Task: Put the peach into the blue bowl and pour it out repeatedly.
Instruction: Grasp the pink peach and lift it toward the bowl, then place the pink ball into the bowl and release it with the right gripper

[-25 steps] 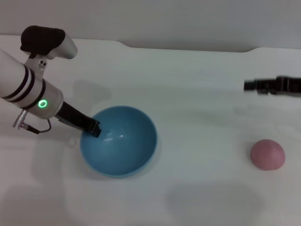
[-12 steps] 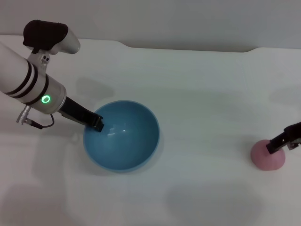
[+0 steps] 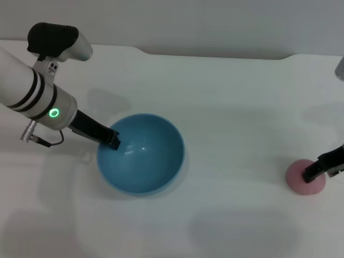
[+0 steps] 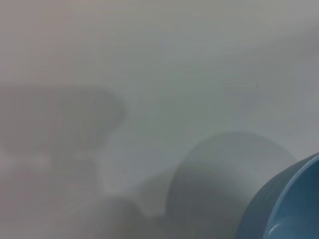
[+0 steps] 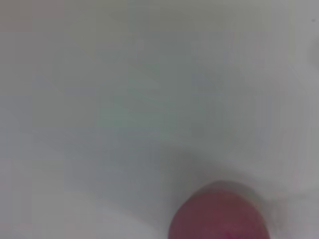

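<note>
- The small, round, dusty-pink peach (image 3: pixel 302 177) sits on the white table (image 3: pixel 236 107), well apart from the bowl.
- The right gripper (image 3: pixel 317 171) touches its top (jaw state unclear).
- The left gripper (image 3: pixel 113 141) is clamped on the rim of the glossy, deep sky-blue bowl (image 3: pixel 142 156).

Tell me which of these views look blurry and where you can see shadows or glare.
Head view: sharp, with a small glare spot inside the blue bowl and soft shadows on the white table. Left wrist view: hazy, with a round shadow beside the bowl's rim. Right wrist view: out of focus; the peach is a smeared dark-pink blob.
</note>
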Motion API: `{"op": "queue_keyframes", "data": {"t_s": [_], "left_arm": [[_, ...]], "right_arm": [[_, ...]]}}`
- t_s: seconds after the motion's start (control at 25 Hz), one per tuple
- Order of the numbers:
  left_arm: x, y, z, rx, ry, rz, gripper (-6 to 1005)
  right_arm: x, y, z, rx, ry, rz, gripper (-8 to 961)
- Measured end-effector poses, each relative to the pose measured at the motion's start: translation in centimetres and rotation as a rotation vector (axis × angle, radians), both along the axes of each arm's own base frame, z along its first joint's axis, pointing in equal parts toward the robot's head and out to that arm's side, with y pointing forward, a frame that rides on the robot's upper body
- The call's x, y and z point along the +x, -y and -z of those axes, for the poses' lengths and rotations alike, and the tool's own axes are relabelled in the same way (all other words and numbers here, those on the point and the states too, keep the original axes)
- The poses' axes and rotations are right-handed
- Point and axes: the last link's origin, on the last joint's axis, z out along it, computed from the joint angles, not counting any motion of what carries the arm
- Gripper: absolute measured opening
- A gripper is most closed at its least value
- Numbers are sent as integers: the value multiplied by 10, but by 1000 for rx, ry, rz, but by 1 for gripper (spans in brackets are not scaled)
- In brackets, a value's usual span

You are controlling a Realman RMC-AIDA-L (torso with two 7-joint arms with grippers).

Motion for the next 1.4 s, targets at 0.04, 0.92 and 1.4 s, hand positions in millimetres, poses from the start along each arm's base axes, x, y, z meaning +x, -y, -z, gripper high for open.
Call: {"op": "queue_keyframes", "data": {"t_s": [0.04,0.92,1.4], "left_arm": [[0,0,0,0,0,-1,-2],[5,-4,0,4,1,11,-1],[30,-5,17,-34,57,17,-2]], "right_arm": [[1,0,3,0,4,-2,681],[1,-4,3,113,-122,-14,283],[-80,-20,-26,160,-457,-412,197]]}}
